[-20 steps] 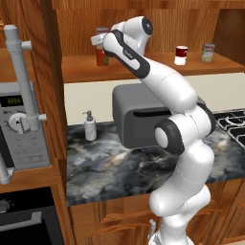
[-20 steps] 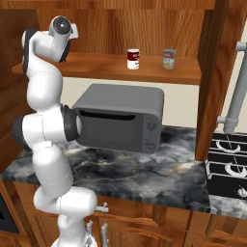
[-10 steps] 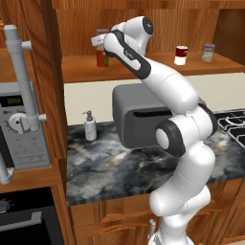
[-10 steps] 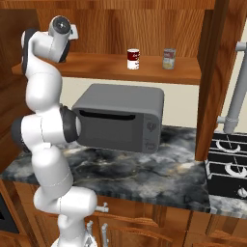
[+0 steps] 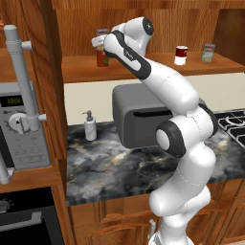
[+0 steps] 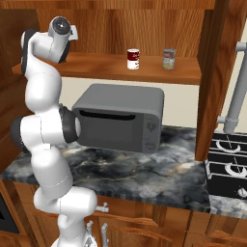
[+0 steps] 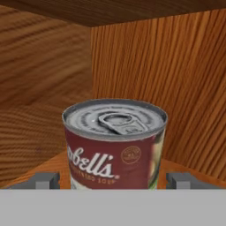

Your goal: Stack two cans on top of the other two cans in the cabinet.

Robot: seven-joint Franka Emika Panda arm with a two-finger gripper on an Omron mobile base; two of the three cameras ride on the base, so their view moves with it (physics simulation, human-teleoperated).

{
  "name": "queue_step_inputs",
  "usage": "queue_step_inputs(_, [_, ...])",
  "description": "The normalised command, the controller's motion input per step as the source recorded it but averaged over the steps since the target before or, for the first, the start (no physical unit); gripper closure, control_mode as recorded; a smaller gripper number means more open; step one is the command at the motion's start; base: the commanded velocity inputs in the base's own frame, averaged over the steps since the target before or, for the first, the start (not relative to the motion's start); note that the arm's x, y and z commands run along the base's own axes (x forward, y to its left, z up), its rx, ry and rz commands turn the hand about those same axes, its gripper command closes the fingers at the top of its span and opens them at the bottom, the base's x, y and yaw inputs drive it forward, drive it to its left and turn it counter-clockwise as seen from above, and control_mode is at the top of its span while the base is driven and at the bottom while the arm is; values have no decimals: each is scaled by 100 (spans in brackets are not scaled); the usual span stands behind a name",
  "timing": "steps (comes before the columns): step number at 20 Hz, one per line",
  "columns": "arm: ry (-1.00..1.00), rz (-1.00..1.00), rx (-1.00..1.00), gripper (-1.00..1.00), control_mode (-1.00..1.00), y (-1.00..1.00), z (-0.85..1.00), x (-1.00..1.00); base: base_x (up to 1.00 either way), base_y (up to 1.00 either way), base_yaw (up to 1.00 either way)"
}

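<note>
One cylindrical metal-lidded can (image 7: 114, 143), wood-grain cabinet (image 7: 176, 79).

toaster oven (image 6: 120, 117), soap dispenser (image 5: 90, 127), microwave (image 5: 21, 127)

Colours on the cabinet shelf
Brown wood-grain cabinet (image 6: 96, 67); red-and-white can (image 6: 133, 59) centre, grey-green can (image 6: 169, 58) beside; dark red soup can (image 7: 114, 145), silver lid.

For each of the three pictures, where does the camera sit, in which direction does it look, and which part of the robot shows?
Left base view: behind the arm's left, facing the cabinet shelf; arm rises at right, gripper at the stacked cans.
Right base view: behind its right; arm at left.
Hand view: on the hand, facing a soup can between open fingertips.
Both base views share the toaster oven and two shelf cans.
</note>
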Motion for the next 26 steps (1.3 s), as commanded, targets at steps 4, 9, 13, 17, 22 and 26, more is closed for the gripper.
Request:
queue_step_inputs(4, [1,-1,0,-100,-100,-17,-3,-14,0,0,0])
queue_step_inputs(9, [0,-6,0,-100,-100,-17,-4,-30,0,0,0])
queue_step_inputs(13, [0,-8,0,-100,-100,-10,-4,-48,0,0,0])
queue_step_inputs(17, [0,-7,0,-100,-100,-11,-8,-59,0,0,0])
queue_step_inputs(22, [0,-7,0,-100,-100,-18,-2,-58,0,0,0])
queue_step_inputs(26, [0,-10,0,-100,-100,-26,3,-50,0,0,0])
